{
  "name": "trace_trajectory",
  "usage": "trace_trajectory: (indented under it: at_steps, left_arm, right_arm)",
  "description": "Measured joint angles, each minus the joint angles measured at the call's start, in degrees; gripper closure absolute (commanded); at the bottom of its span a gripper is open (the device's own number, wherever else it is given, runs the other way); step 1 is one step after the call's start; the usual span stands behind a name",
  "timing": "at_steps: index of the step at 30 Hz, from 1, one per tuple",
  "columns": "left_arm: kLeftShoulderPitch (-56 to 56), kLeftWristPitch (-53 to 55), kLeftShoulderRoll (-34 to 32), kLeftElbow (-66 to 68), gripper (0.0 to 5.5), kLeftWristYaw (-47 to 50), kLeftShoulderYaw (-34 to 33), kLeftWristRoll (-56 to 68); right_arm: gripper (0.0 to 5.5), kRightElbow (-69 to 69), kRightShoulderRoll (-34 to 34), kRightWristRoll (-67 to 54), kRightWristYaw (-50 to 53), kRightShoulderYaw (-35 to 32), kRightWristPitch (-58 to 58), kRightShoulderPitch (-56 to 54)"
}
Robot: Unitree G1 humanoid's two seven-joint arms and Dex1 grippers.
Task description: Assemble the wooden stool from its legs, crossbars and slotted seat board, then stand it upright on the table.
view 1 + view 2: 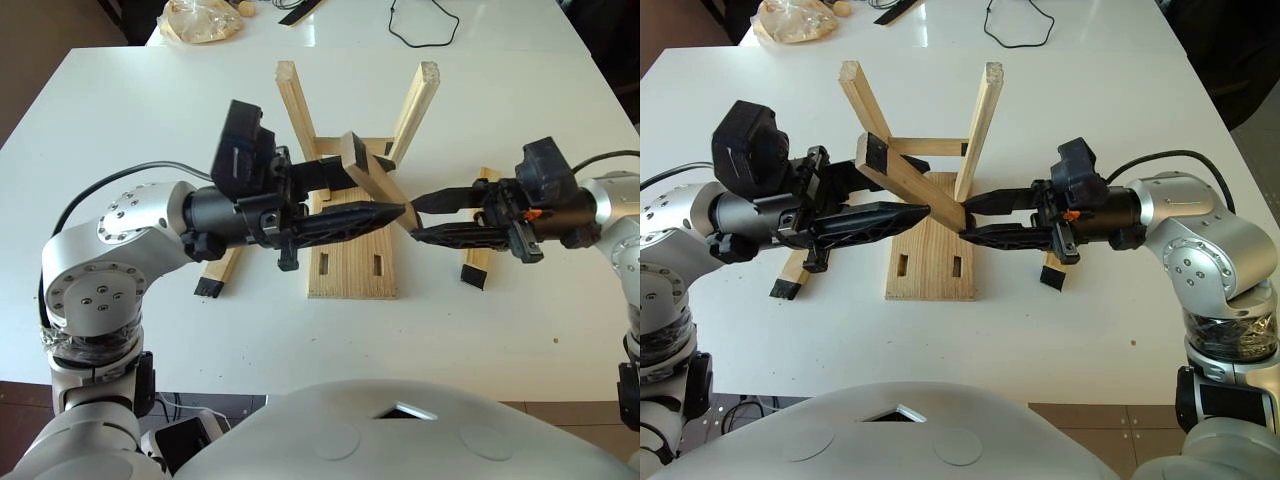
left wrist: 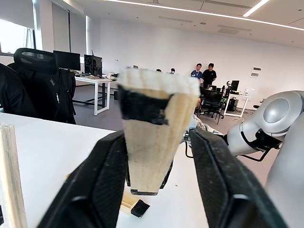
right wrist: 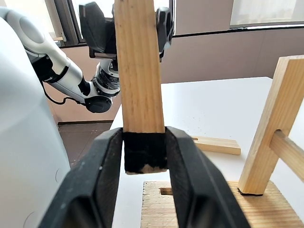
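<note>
The white table (image 1: 120, 100) is bright all over in the head views. The wooden pieces drop only soft, pale shadows on it, like the thin one by the seat board (image 1: 352, 262). In the left wrist view long ceiling lights (image 2: 190, 10) glow overhead and a window (image 2: 10, 35) is washed out white, while in the right wrist view daylight comes in through the windows (image 3: 266, 12) behind and falls evenly on the wooden leg (image 3: 138, 71).
</note>
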State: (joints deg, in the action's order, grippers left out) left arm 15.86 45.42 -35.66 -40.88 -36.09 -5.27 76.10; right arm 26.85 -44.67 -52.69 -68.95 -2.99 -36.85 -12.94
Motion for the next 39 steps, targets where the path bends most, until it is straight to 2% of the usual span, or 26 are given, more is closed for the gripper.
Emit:
trace_trajectory:
  at_steps: [3,13,19,22,26,31,35,39]
  left_arm:
    - [-1.6,-0.5,-1.1,-0.2,4.15,-0.5,0.6,-2.8]
    - [-3.6,-2.9,-3.5,-0.7,4.18,-3.4,1.8,-6.7]
    - [-4.2,-3.5,-4.3,-0.2,4.19,-4.2,2.0,-7.3]
    - [-6.4,-3.6,-6.1,0.6,4.19,-7.6,1.9,-8.7]
    - [-10.1,-4.0,-11.0,4.0,4.19,-11.8,-4.2,-12.3]
    - [-16.7,-9.8,-19.8,16.2,4.19,-22.3,-14.1,-23.6]
    - [-19.2,-19.5,-22.6,29.9,4.19,-28.0,-15.5,-35.6]
    - [-20.7,-27.1,-22.6,38.6,4.19,-30.7,-15.0,-43.0]
  right_arm:
    - [4.17,-0.1,-0.3,1.6,-0.4,0.5,0.5,0.5]
    - [4.17,-0.2,-0.7,3.3,-1.9,0.6,0.8,1.0]
    - [3.10,-0.3,-0.6,3.2,-0.3,0.1,0.5,1.0]
    - [3.02,-1.1,-0.8,3.4,1.7,-1.1,0.4,1.0]
    - [3.02,-1.2,-0.7,3.5,3.7,-2.6,0.5,1.8]
    - [3.02,-1.0,0.0,4.3,7.7,-6.3,2.1,5.6]
    - [3.02,-0.5,0.6,5.9,9.2,-6.3,3.3,7.8]
    - [3.02,-0.5,0.8,7.6,10.1,-6.3,4.5,8.0]
